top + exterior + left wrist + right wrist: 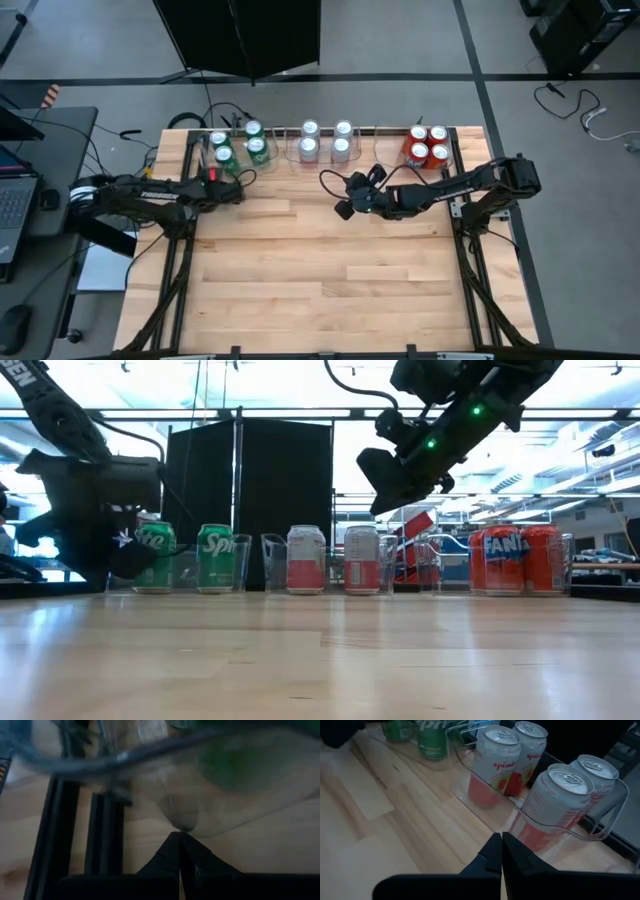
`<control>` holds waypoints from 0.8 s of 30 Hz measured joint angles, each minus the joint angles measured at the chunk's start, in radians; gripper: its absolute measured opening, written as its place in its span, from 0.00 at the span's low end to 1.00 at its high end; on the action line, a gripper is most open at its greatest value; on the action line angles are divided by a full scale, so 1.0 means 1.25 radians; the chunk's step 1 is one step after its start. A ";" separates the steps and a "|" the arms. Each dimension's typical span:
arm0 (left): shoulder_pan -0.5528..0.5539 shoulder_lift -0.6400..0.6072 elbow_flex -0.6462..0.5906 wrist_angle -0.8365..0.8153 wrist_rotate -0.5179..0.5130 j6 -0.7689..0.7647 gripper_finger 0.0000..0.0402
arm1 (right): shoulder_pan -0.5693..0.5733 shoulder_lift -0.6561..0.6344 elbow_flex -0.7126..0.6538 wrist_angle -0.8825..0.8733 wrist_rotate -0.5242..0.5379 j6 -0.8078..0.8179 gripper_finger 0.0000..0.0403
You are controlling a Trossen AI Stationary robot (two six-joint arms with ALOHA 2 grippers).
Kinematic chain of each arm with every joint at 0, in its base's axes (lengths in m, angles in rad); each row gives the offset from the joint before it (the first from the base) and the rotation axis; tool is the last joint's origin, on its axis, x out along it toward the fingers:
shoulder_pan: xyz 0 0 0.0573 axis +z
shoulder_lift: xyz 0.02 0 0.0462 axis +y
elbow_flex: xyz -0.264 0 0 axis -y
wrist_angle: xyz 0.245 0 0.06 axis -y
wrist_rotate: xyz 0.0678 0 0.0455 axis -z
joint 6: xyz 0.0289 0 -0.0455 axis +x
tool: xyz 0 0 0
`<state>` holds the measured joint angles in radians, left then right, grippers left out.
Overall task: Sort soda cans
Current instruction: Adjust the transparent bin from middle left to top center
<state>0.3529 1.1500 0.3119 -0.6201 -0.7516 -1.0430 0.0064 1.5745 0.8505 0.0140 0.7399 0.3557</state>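
Note:
Three clear trays stand in a row along the table's far edge, each holding several soda cans. The green cans (256, 148) are at the left, the silver-white cans (308, 148) in the middle and the red cans (418, 153) at the right. All stand upright on their bases. My left gripper (243, 184) is shut and low, at the near side of the green cans' tray (240, 815). My right gripper (344, 209) is shut and empty. It hangs above the table in front of the middle tray (462, 790). My left gripper's shut fingertips (175, 840) stand right at a rounded lower corner (182, 826) of the green cans' tray, slanting down toward it from the table's left. The view is blurred, so I cannot tell whether they touch the tray.
Bare wooden tabletop (320, 280) stretches from the trays to the near edge. Black frame rails (55, 835) run beside the table's left edge, close to my left gripper. Cables (215, 110) lie behind the trays, and a desk with a laptop (15, 200) stands left of the table.

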 joint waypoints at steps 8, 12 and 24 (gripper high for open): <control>0.176 0.000 -0.001 0.135 0.013 0.191 0.00 | 0.016 0.000 0.000 0.000 0.001 0.000 0.00; 0.247 0.000 -0.001 0.163 0.026 0.265 0.00 | 0.020 0.000 0.000 0.000 0.001 0.000 0.00; 0.293 0.000 0.046 0.181 0.067 0.441 0.01 | 0.003 0.000 0.000 -0.035 0.003 -0.027 0.00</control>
<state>0.7197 1.1503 0.3694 -0.3935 -0.6681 -0.4924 0.0105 1.5742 0.8505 -0.0299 0.7434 0.3225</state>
